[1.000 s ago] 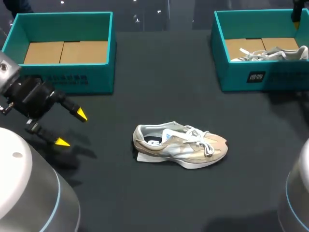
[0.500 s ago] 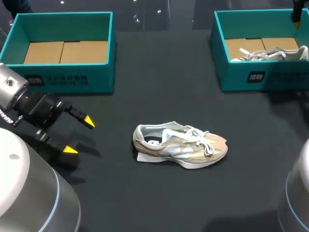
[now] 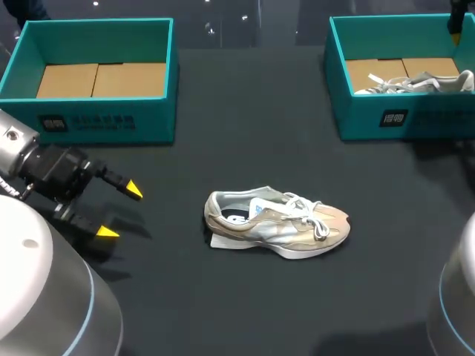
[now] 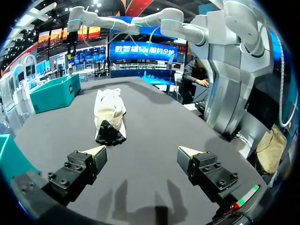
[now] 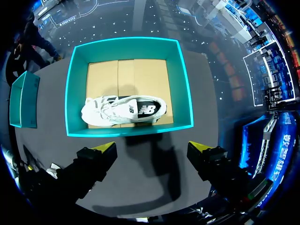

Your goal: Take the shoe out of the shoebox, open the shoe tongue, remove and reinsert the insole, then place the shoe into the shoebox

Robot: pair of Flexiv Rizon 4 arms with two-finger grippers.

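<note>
Shoe [image 3: 276, 222] sits near the middle of the bench [image 3: 245, 111], toe toward the right edge, laces loose, its white sole flaring at the heel. Left gripper [image 3: 120, 211] hangs near the left edge, fingers spread wide with nothing between them; the shoe is ahead of it, well apart. Right gripper [image 5: 152, 149] is likewise spread and empty, above the right box [image 5: 129, 131] at the far right corner, which holds a second shoe [image 5: 123, 110]. Left box [image 3: 96, 122] stands at the far left corner, cardboard floor showing.

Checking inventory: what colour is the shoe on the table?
The shoe is beige and silvery grey; head view shows it best.
</note>
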